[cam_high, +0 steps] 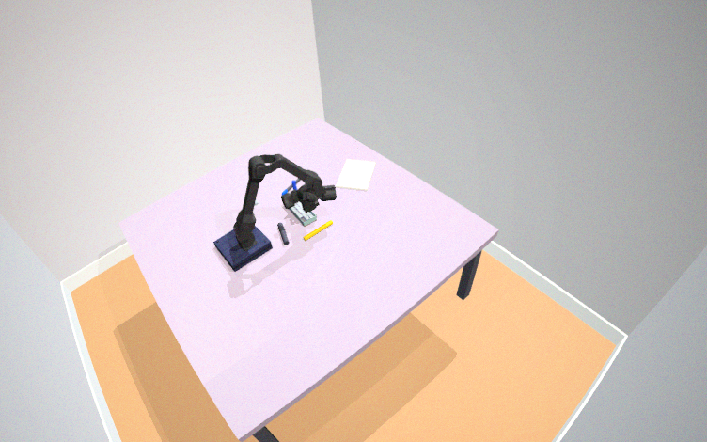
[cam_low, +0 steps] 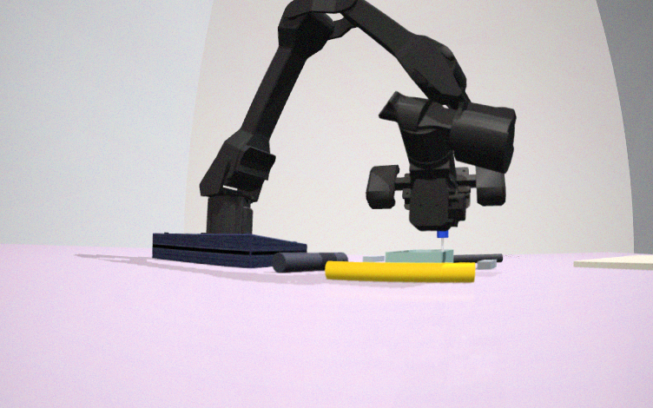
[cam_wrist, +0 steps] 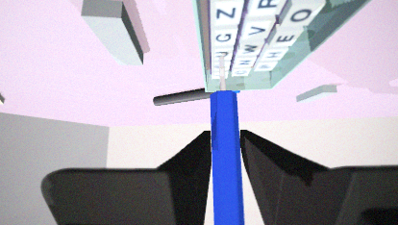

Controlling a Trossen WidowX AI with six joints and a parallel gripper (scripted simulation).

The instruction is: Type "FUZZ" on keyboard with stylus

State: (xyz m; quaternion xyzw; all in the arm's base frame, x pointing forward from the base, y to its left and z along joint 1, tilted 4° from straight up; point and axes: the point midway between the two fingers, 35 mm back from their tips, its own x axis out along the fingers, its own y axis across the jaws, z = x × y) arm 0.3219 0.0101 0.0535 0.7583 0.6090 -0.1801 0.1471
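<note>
My gripper [cam_wrist: 225,137] [cam_low: 441,227] is shut on the blue stylus [cam_wrist: 226,178] [cam_low: 442,233] [cam_high: 294,185], which points down with its thin pale tip foremost. The pale green keyboard [cam_wrist: 310,48] [cam_low: 415,257] [cam_high: 308,221] lies below the gripper, with three rows of white letter keys. In the wrist view the tip overlaps the U key [cam_wrist: 223,56], in the row with G [cam_wrist: 223,37] and Z [cam_wrist: 226,12]. The F key is not readable there. In the exterior view the tip reaches down to about the keyboard's rim; whether it touches a key is hidden.
A yellow rod [cam_high: 318,230] [cam_low: 399,272] and a dark cylinder [cam_high: 283,233] [cam_low: 308,261] lie near the keyboard. A dark pen [cam_wrist: 178,96] [cam_low: 486,258] lies beyond it. Grey blocks [cam_wrist: 112,34] [cam_wrist: 317,92] flank it. A white pad [cam_high: 356,174] [cam_low: 633,262] lies farther off.
</note>
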